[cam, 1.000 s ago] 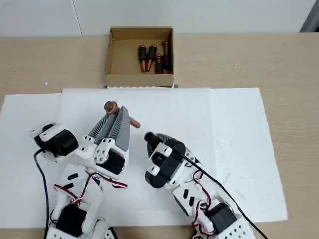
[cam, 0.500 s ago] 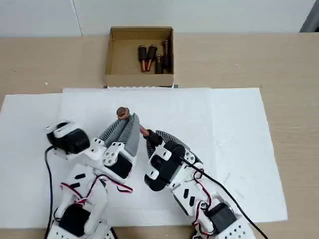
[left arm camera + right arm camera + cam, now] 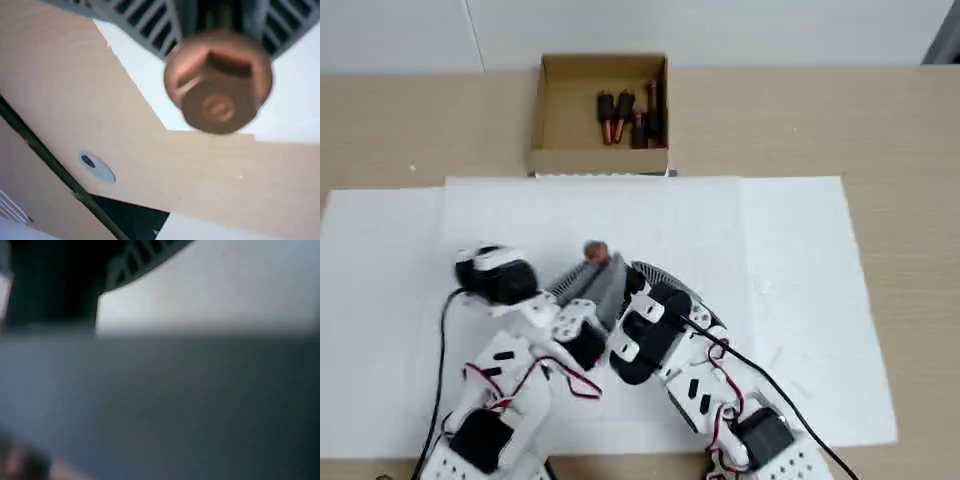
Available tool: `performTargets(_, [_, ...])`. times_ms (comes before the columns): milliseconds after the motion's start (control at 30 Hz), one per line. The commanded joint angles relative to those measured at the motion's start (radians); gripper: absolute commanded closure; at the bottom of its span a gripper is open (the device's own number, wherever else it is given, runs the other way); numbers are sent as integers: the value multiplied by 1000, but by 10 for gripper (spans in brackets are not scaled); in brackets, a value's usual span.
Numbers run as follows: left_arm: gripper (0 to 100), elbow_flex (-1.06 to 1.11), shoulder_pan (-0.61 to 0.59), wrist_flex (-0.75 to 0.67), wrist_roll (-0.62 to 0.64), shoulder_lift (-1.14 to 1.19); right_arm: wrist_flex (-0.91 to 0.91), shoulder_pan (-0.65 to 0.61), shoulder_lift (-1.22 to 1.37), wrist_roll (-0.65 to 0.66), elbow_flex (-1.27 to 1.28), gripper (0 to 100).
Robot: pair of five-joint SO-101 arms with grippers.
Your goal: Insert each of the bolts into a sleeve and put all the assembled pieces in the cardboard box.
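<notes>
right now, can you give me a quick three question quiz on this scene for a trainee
1. True or false: the cardboard box is empty.
2. What does the left claw hold? A) a copper-coloured bolt B) a screwdriver C) nothing
3. Fill in: in the high view, the assembled pieces lie toward the box's ____ side.
Key: 1 false; 2 A; 3 right.

high view: bright, even | white sheet point(image 3: 800, 300): brightest, 3 o'clock | shadows: faint, 6 o'clock | right wrist view: dim
</notes>
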Motion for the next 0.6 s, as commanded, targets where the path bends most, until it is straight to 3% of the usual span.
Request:
performTargets(0, [992,-5,6,66,3,-9,-51,-2,-13,28,-91,995])
performTargets(67, [977,-5,6,98,3,-12,-51,-2,-13,60,-91,995])
performTargets(267, [804,-12,-31,109,0,-12,-51,-2,-13,69,-92,995])
performTargets(567, [801,-156,-63,203,-2,-8,-42,-2,-13,69,-86,995])
